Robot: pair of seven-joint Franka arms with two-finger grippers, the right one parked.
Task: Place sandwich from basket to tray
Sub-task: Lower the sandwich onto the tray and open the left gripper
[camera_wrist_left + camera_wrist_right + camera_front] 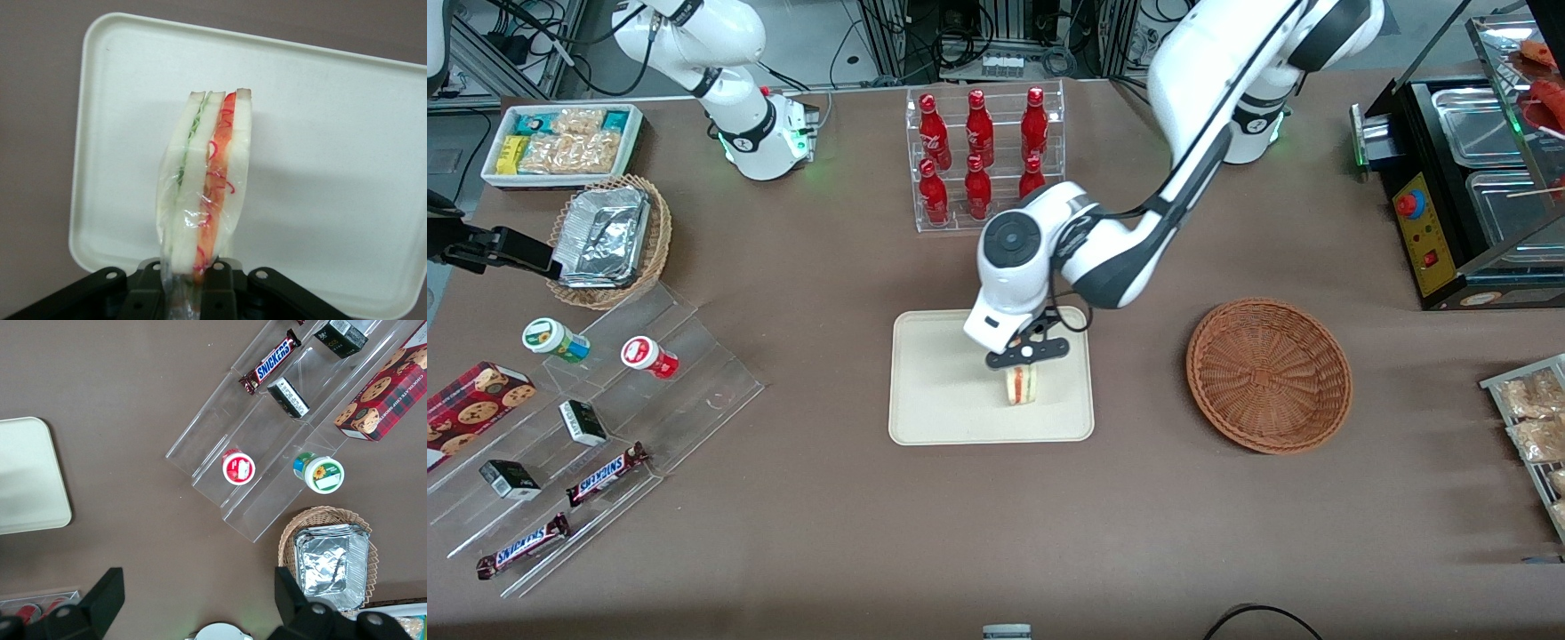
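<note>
The sandwich (1021,385) (207,187), a plastic-wrapped wedge of white bread with red and green filling, stands upright over the cream tray (934,391) (333,167), low above it or touching it. My left gripper (1024,366) (189,293) is directly above the tray and shut on the sandwich's end, its dark fingers (223,287) pressing the wrapped bread from both sides. The reddish-brown woven basket (1268,373) lies empty on the table beside the tray, toward the working arm's end.
A clear rack of red bottles (983,156) stands farther from the front camera than the tray. Toward the parked arm's end are an acrylic step display (605,418) with snacks, a tan wicker basket holding a foil container (609,238) and a white snack bin (560,142). A black warmer (1467,187) stands past the basket.
</note>
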